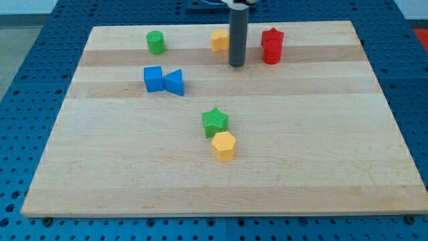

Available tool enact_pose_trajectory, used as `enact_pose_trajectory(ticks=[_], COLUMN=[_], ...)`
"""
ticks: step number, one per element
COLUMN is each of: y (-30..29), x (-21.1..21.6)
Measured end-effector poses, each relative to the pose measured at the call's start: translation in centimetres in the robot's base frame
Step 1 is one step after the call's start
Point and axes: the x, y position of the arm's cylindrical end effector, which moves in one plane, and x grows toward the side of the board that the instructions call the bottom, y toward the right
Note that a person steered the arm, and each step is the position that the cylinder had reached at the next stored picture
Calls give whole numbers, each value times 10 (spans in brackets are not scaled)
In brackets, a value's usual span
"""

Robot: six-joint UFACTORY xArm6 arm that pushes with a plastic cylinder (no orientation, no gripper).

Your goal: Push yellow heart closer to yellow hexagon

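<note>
The yellow heart sits near the view's top centre of the wooden board, partly hidden by my rod. My tip rests on the board just below and to the right of the heart, close to it. The yellow hexagon lies well below, near the board's middle, touching the green star just above it.
A red star and a red cylinder stand right of my tip. A green cylinder is at top left. A blue cube and blue triangle sit left of centre. The wooden board lies on a blue perforated table.
</note>
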Motion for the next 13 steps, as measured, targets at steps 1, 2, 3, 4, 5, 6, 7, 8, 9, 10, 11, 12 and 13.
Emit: enact_pose_trajectory(ticks=[1, 2, 3, 4, 5, 6, 7, 8, 9, 10, 11, 12, 13], y=[-1, 6, 6, 16, 20, -30, -64, -116, -127, -104, -116, -163, -159], x=[-7, -10, -11, -32, -69, -63, -63, -63, -22, 8, 10, 32, 62])
